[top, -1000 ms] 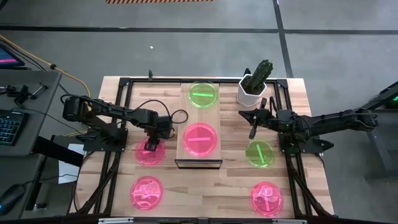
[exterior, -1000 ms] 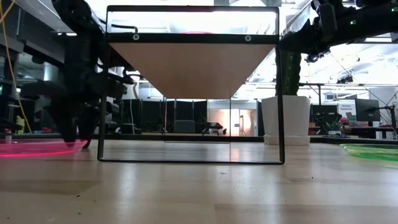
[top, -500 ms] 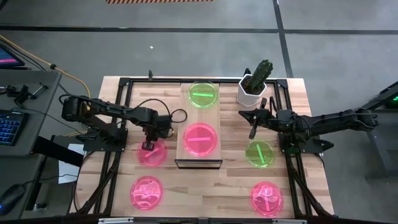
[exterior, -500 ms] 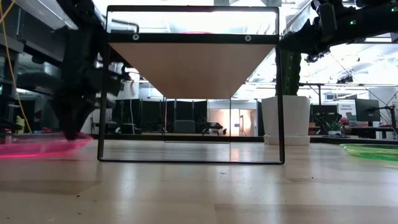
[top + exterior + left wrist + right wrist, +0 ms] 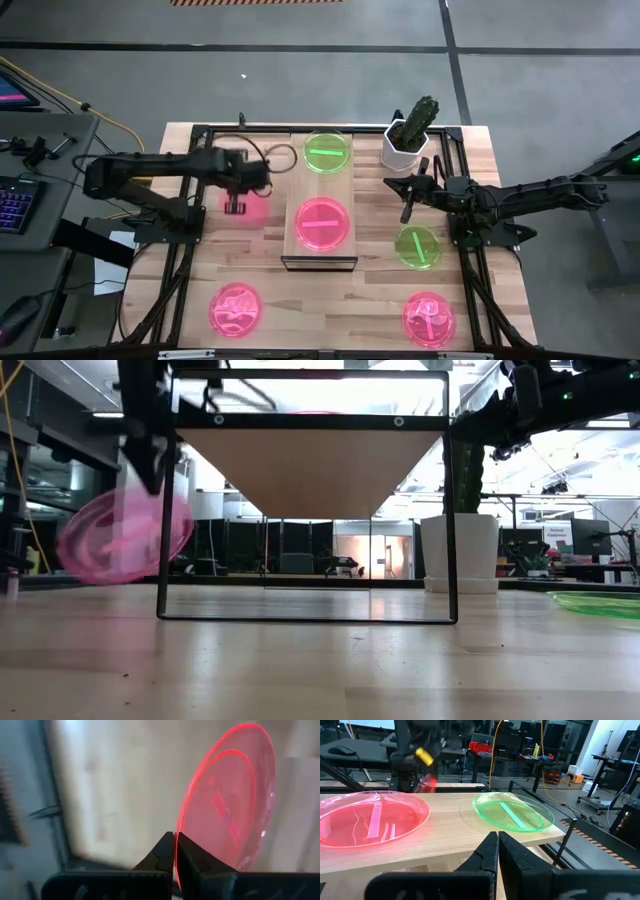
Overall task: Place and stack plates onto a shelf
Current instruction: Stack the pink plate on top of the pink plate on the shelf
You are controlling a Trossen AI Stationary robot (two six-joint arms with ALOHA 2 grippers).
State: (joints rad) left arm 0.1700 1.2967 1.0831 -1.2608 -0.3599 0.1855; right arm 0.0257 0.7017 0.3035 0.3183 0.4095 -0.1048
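A pink plate (image 5: pixel 225 805) is pinched by its rim in the left tool (image 5: pixel 235 206), clear of the surface; it should be levelled over the shelf (image 5: pixel 320 255) before release.

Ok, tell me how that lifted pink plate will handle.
Probably stiff: the pink plate keeps its round shape though the left gripper pinches only its rim. Likely light, thin and translucent. It hangs tilted, so it may swing or slip.
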